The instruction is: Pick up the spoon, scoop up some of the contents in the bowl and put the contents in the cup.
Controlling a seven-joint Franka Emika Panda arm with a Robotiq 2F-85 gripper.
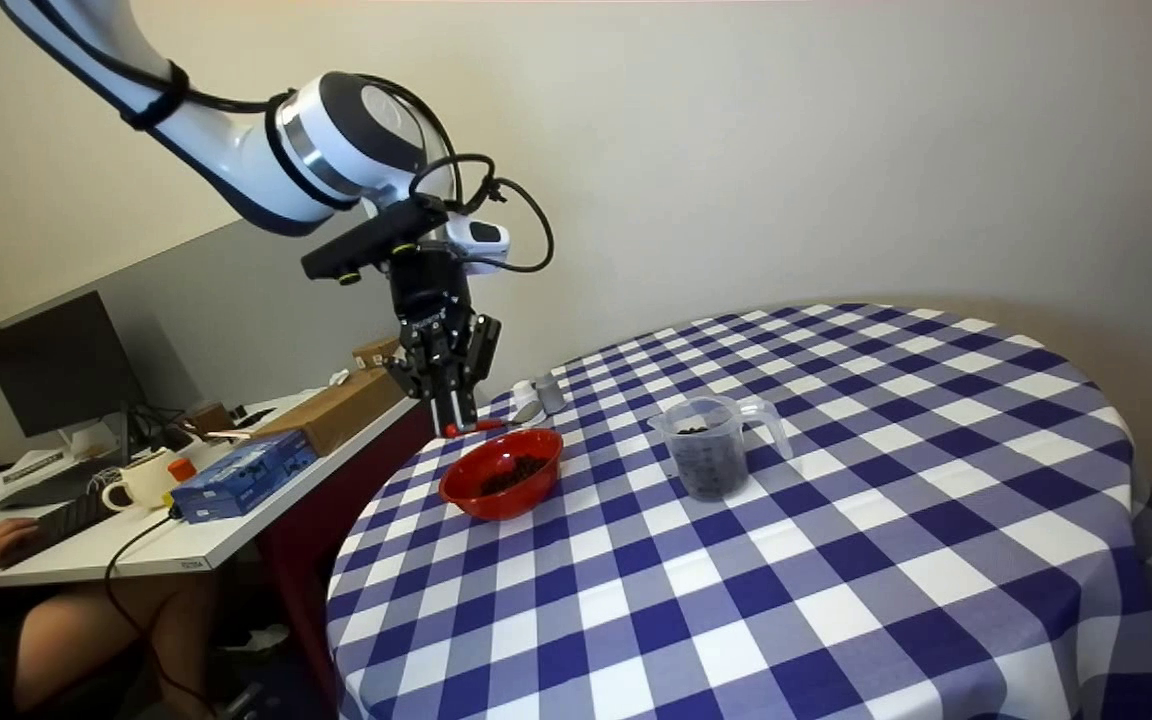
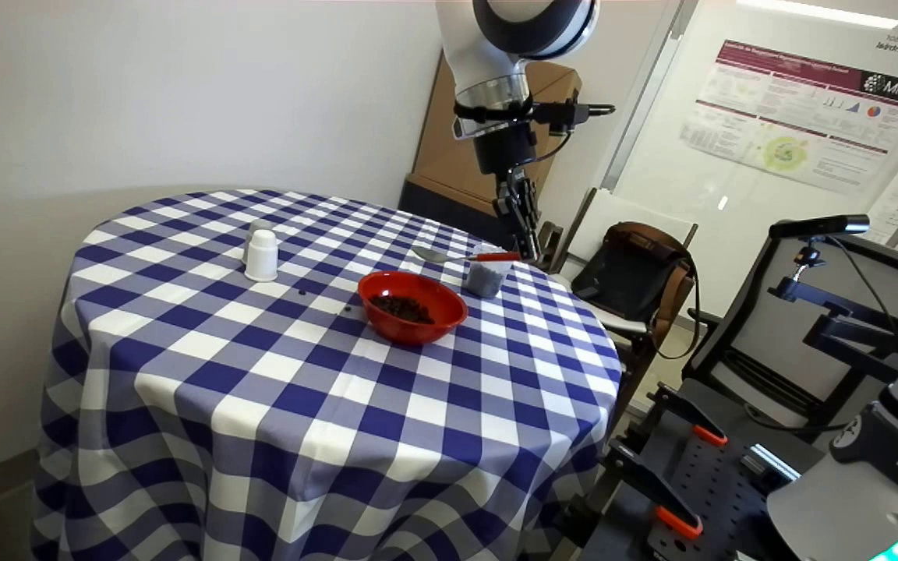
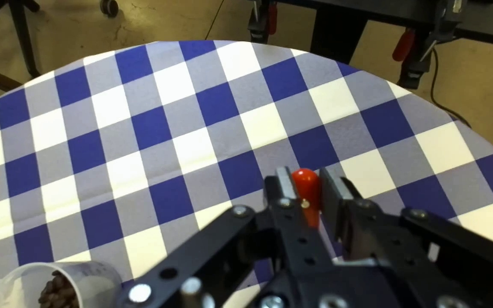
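"One spoon [image 2: 492, 257] is in the air, yes? What holds it?"

"The gripper [image 3: 307, 188]. It grasps the spoon by the red handle [image 1: 486, 426]."

"And where exactly is the spoon?"

"Higher than the bowl [image 2: 411, 333], with its metal head [image 2: 431, 255] pointing away from the gripper. Whether it is straight above the bowl, I cannot tell."

"What do you see in the bowl?"

"Dark pieces [image 2: 404, 309]."

"And the cup [image 1: 714, 472]?"

"It stands upright on the checked cloth [image 1: 896, 600], apart from the bowl, and similar dark pieces are inside it also."
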